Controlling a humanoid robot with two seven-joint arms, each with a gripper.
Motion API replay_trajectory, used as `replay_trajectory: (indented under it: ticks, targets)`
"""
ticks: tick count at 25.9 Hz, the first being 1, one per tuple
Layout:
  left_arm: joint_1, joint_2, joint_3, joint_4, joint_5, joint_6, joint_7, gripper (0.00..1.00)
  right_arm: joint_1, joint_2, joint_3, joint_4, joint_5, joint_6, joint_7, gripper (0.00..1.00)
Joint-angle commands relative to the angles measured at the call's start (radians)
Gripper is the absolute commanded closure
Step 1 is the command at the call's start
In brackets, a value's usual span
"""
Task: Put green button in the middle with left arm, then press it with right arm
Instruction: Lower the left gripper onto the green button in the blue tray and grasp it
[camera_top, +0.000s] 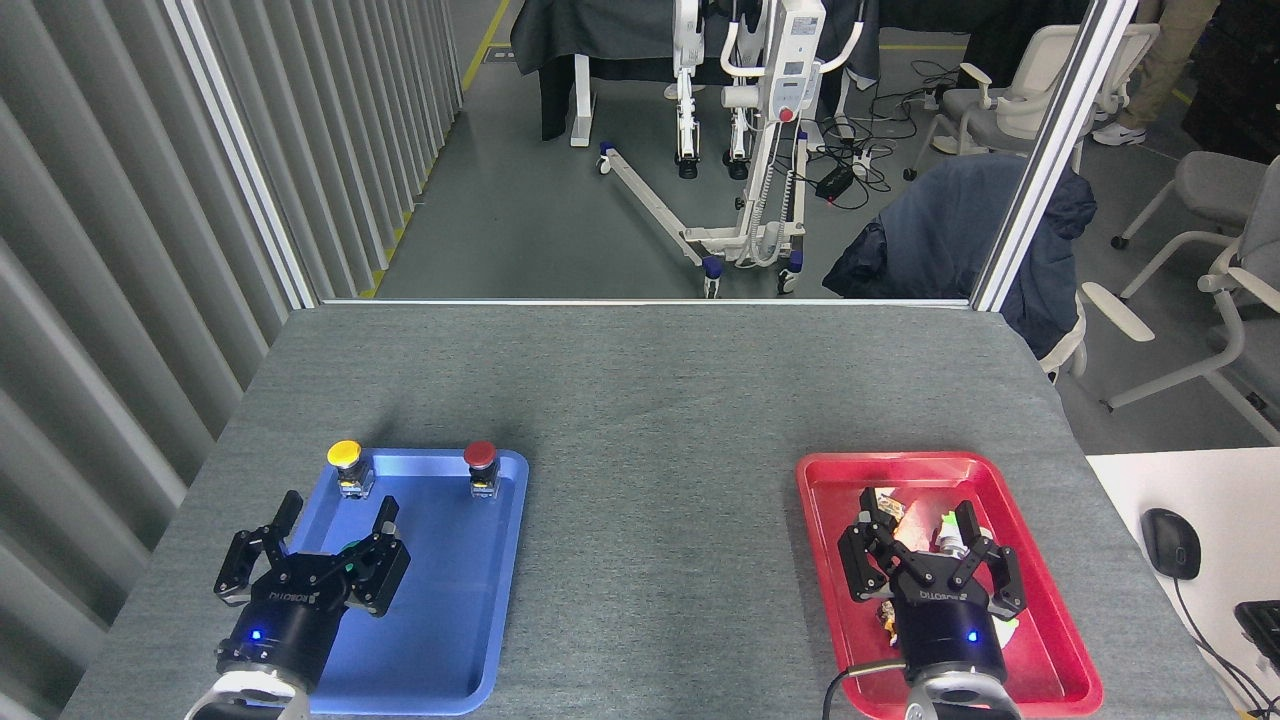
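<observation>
Green button (349, 547) sits in the near-left blue tray (450, 600) beneath the spread-fingered left gripper (312, 545), unmoved; right gripper (930, 550) hangs released.

Open black left gripper (335, 535) over blue plastic tray (470, 620), dark green button (349, 547) barely visible between fingers; yellow-capped button (346, 462) and red-capped button (481, 463) at far rim.

- The left arm (262, 640) comes in at the lower left, its black hand (318, 540) pointing away with fingers spread apart.
- The right arm (950, 655) comes in at the lower right, its hand (925, 545) likewise splayed wide.
</observation>
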Motion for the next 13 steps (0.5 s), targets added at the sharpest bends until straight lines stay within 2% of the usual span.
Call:
replay_trajectory:
  ticks: [1, 7, 13]
  targets:
    - [-0.003, -0.001, -0.003, 0.003, -0.001, 0.001, -0.001, 0.02, 0.000, 0.000, 0.000, 0.000, 0.000, 0.001, -0.001, 0.00]
    - [-0.009, 0.001, -0.002, 0.009, 0.004, -0.002, -0.008, 0.02, -0.003, 0.000, 0.000, 0.000, 0.000, -0.001, 0.005, 0.00]
    - [0.015, 0.008, -0.003, 0.115, -0.018, 0.010, -0.006, 0.02, -0.001, 0.000, 0.000, 0.003, 0.000, -0.001, 0.008, 0.00]
